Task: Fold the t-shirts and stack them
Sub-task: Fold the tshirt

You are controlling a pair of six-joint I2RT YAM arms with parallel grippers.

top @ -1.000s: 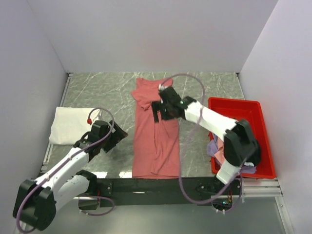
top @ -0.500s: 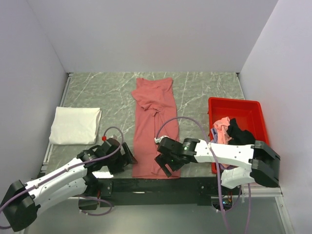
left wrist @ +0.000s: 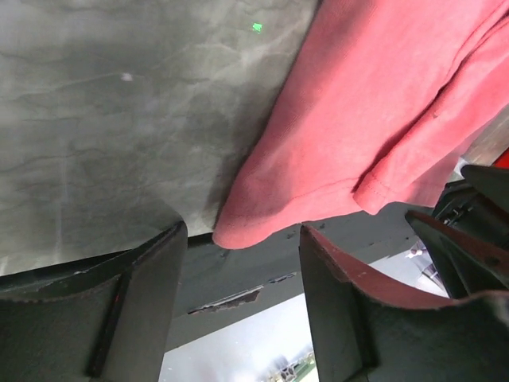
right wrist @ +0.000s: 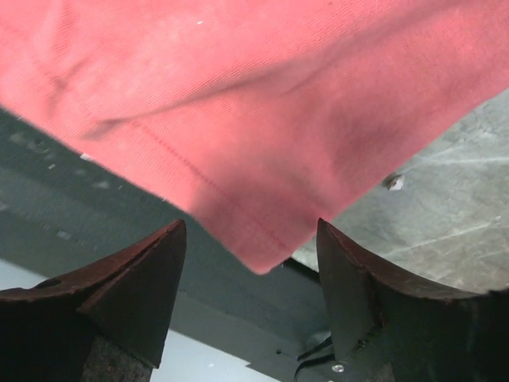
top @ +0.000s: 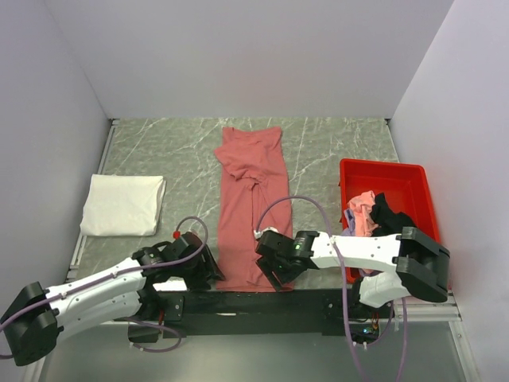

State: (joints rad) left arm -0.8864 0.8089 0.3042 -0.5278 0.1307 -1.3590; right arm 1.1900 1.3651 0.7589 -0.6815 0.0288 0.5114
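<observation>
Now the left tool (left wrist: 242, 239) and right tool (right wrist: 250, 239) are open around the near corners of the red t-shirt (top: 253, 207), low in the frame. They look ready to pinch and fold it.

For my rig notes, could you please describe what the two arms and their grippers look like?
The left arm and right arm have white links and black joints. The left gripper and right gripper are black, each with two wedge-shaped fingers. A purple cable loops off each arm.
</observation>
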